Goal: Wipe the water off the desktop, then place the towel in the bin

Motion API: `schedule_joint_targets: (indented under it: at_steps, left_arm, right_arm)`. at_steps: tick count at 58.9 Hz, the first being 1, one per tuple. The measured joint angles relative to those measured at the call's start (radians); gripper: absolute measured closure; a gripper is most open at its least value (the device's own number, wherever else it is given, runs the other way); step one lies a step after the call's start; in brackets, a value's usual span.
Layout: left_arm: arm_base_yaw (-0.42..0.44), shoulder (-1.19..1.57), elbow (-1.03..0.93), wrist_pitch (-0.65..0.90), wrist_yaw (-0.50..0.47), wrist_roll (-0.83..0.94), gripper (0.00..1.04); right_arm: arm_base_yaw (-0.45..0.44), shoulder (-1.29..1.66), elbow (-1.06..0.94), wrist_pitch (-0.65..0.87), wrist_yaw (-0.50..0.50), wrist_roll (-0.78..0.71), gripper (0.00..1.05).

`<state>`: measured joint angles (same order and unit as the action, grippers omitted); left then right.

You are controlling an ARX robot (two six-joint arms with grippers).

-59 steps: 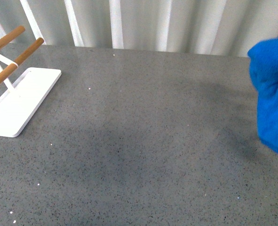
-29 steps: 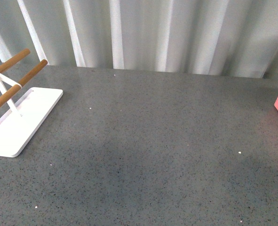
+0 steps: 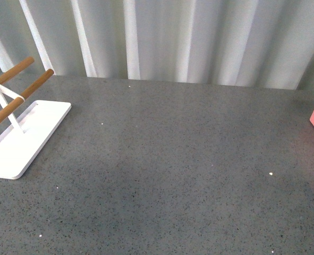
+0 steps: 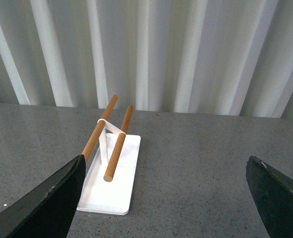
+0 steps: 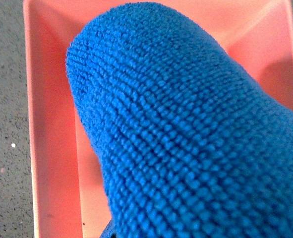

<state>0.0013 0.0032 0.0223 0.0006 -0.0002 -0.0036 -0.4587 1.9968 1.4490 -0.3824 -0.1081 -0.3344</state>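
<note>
Filling R wrist view: bright royal-blue fluffy terry towel, over open inside of salmon-pink flat-sided bin; can't tell if touching it. R fingers hidden behind cloth, state impossible to tell. Bin on dark grey speckled tabletop, far right in front view. L fingers spread wide, nothing btwn, facing white flat rack w/ wooden rods

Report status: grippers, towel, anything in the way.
Left gripper open, holding nothing. Right gripper hidden behind bright blue fluffy terry towel. Towel over open salmon-pink flat-sided bin. Nothing seen between them.
</note>
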Motion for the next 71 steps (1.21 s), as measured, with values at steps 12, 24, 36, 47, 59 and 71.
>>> schedule_joint_targets:
  at_steps: [12,24,36,47,59,71]
  left_arm:
    - [0.0,0.0,0.0,0.0,0.0,0.0,0.07]
    - [0.0,0.0,0.0,0.0,0.0,0.0,0.07]
    - [0.0,0.0,0.0,0.0,0.0,0.0,0.07]
    - [0.0,0.0,0.0,0.0,0.0,0.0,0.07]
    - [0.0,0.0,0.0,0.0,0.0,0.0,0.07]
    - [0.0,0.0,0.0,0.0,0.0,0.0,0.07]
  right_arm:
    - [-0.037,0.094,0.014,-0.068,0.051,0.021,0.95]
    - [-0.07,0.132,0.011,-0.092,0.069,0.021,0.64]
    - [-0.077,0.132,0.011,-0.106,0.078,-0.006,0.27]
    - [-0.077,0.132,0.015,-0.114,0.076,-0.017,0.07]
    - [-0.076,0.119,0.063,-0.107,-0.029,0.003,0.07]
    - [-0.1,0.079,0.082,-0.116,-0.156,0.04,0.07]
